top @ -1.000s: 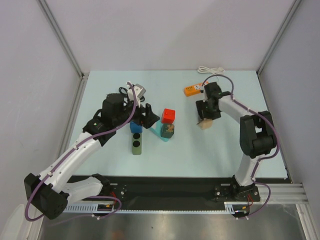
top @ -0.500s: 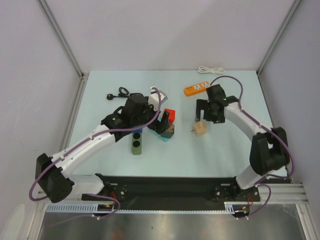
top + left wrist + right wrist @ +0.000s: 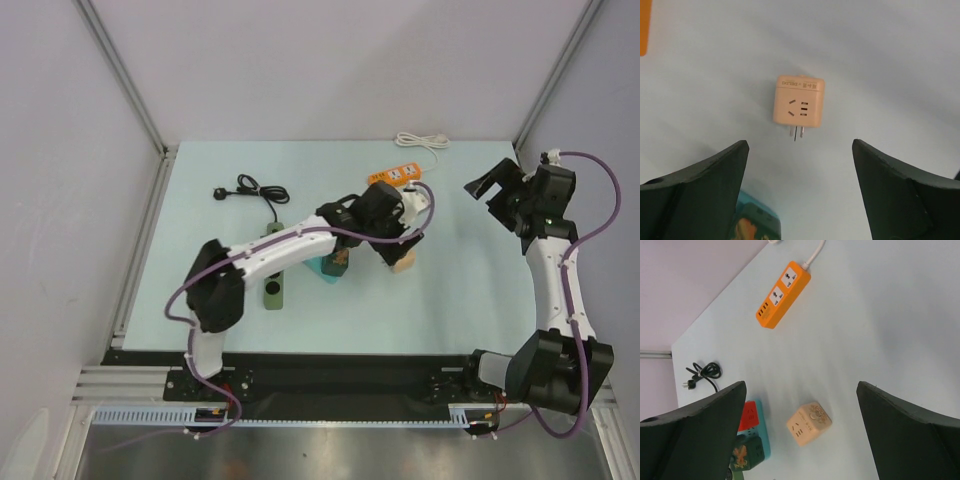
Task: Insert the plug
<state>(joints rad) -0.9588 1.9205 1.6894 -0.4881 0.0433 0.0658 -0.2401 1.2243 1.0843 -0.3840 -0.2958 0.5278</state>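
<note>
The plug [image 3: 222, 193] is small and black, on a thin looped black cord [image 3: 250, 187] lying at the back left of the table, far from both grippers. The right wrist view shows the plug [image 3: 688, 385] at its left edge. My left gripper [image 3: 403, 240] reaches across to the right and hovers open over a beige cube adapter [image 3: 799, 102], whose prongs point toward my left gripper [image 3: 799, 142]. My right gripper [image 3: 497, 190] is raised at the right, open and empty. The beige cube [image 3: 809, 423] lies below my left gripper.
An orange power strip [image 3: 393, 178] with a white cord [image 3: 420, 140] lies at the back. A teal block [image 3: 760, 440] carries a red cube [image 3: 747, 416] and a dark green cube [image 3: 747, 452]. A green socket strip [image 3: 272, 287] lies left of centre.
The right gripper opened, left the beige cube on the table and lifted away to the right. The left arm swung from the blocks rightward to over the beige cube.
</note>
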